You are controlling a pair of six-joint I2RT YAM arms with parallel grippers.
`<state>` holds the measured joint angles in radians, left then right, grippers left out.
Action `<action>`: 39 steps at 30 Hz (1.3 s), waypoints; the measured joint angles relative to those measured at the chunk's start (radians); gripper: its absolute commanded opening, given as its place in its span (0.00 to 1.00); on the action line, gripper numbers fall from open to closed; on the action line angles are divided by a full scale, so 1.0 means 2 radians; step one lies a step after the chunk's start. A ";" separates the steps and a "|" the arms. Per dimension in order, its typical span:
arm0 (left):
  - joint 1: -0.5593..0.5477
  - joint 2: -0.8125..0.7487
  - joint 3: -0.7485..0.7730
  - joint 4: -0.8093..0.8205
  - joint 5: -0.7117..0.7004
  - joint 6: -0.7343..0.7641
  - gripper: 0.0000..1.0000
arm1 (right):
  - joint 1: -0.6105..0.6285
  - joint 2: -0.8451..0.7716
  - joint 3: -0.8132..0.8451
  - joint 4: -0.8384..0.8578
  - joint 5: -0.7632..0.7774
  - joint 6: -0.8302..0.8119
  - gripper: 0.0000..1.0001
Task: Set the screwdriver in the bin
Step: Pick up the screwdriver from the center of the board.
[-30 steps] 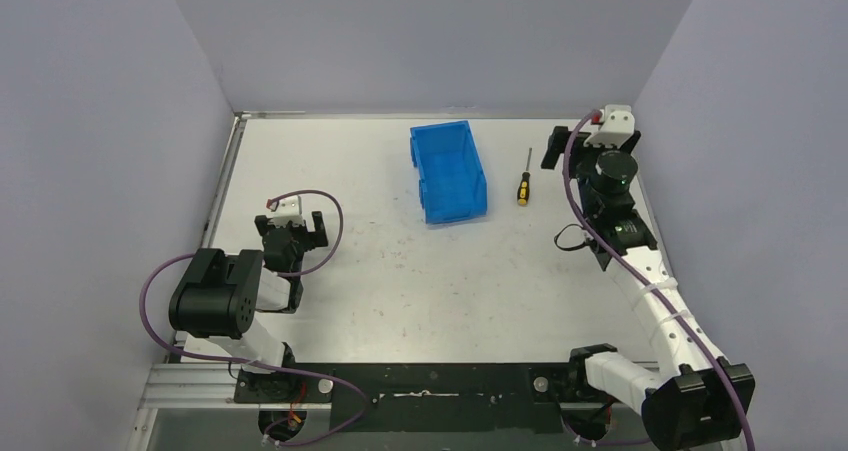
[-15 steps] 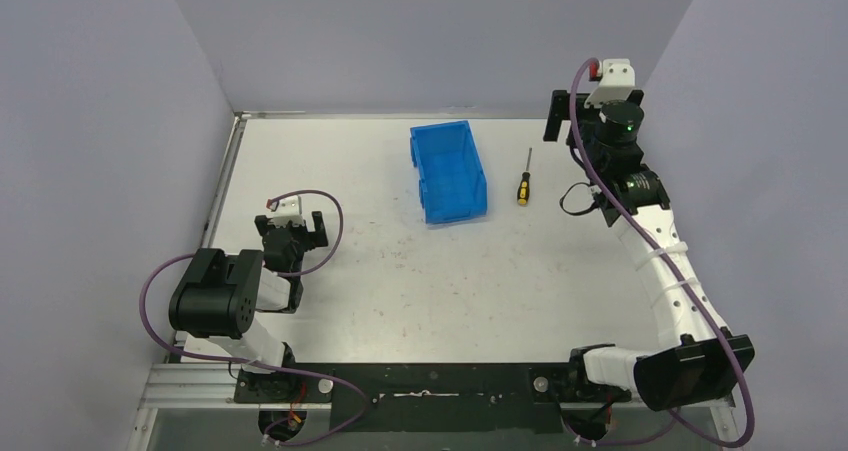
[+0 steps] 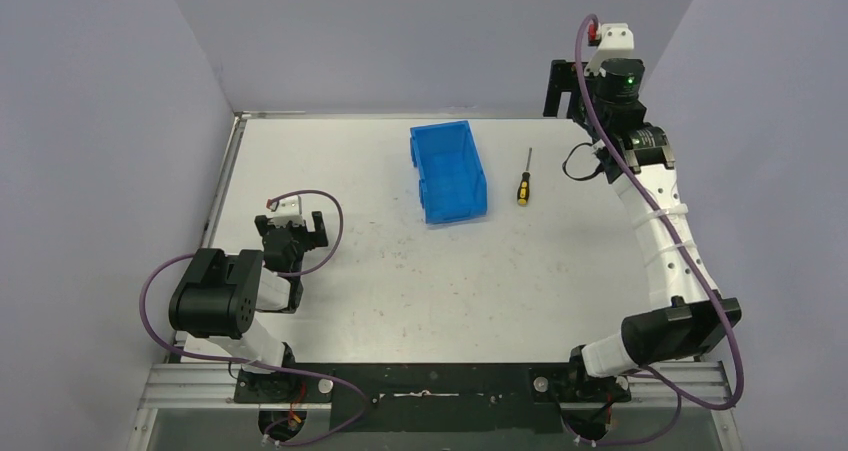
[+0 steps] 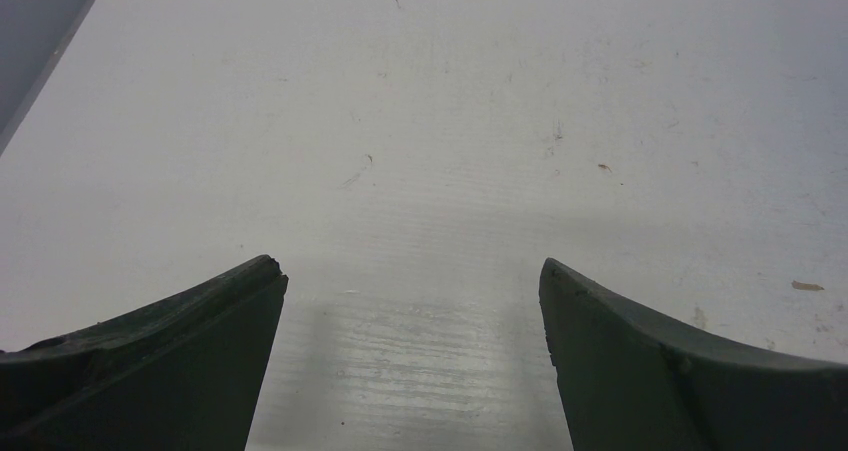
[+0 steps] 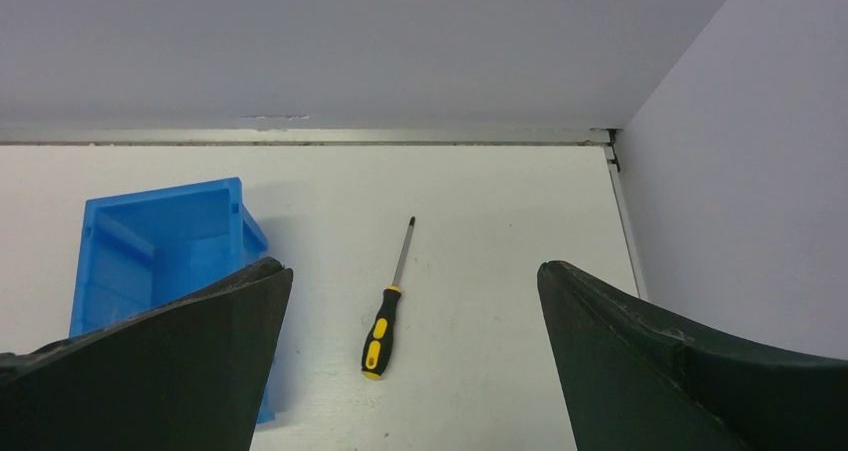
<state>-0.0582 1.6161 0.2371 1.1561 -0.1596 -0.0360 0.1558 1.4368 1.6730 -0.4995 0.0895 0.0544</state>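
1. Lying flat on the white table [image 3: 400, 281], the screwdriver [image 3: 523, 184] is seen just to the right of the blue storage bin [image 3: 448, 171], apart from it and outside it.
2. Its yellow-and-black handle is turned toward the near edge, and its thin dark shaft is pointed toward the back wall.
3. The bin is set upright in the far middle of the table, with its open top facing up.
4. The right gripper [image 3: 561, 89] is raised high near the far right corner, beyond and to the right of the screwdriver. Its jaws are spread wide and nothing is gripped.
5. In the right wrist view, the screwdriver is framed between the two dark fingers [image 5: 170, 371], and part of the bin is hidden behind the left-hand one.
6. The left gripper [image 4: 412, 276] is positioned low over bare table on the near left side, well apart from both bin and screwdriver. Its jaws are parted and nothing is held.
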 measured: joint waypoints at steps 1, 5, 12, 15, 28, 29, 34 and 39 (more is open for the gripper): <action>0.000 0.000 0.000 0.000 0.000 0.000 0.97 | 0.000 0.006 0.006 -0.004 -0.001 0.002 1.00; 0.000 0.000 0.000 0.000 0.000 0.000 0.97 | -0.003 0.042 0.023 -0.026 -0.004 0.011 1.00; 0.000 0.000 0.000 0.000 0.000 0.000 0.97 | -0.007 0.124 0.038 -0.046 -0.017 0.033 1.00; 0.000 0.000 0.000 0.000 0.000 0.000 0.97 | -0.007 0.154 0.039 -0.051 -0.024 0.043 1.00; 0.000 0.000 0.000 0.000 0.000 0.000 0.97 | -0.007 0.242 0.001 -0.036 -0.037 0.074 0.99; 0.000 0.000 0.000 0.000 0.000 0.000 0.97 | -0.007 0.248 -0.005 -0.034 -0.037 0.075 0.98; 0.000 0.000 0.000 0.000 0.000 0.000 0.97 | -0.007 0.283 -0.027 -0.023 -0.040 0.082 0.96; 0.000 0.000 0.000 0.000 0.000 0.000 0.97 | -0.007 0.316 -0.052 -0.010 -0.040 0.086 0.91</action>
<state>-0.0582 1.6161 0.2371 1.1561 -0.1596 -0.0360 0.1425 2.0682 1.5688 -0.5190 0.0090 0.2272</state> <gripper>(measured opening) 0.971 0.937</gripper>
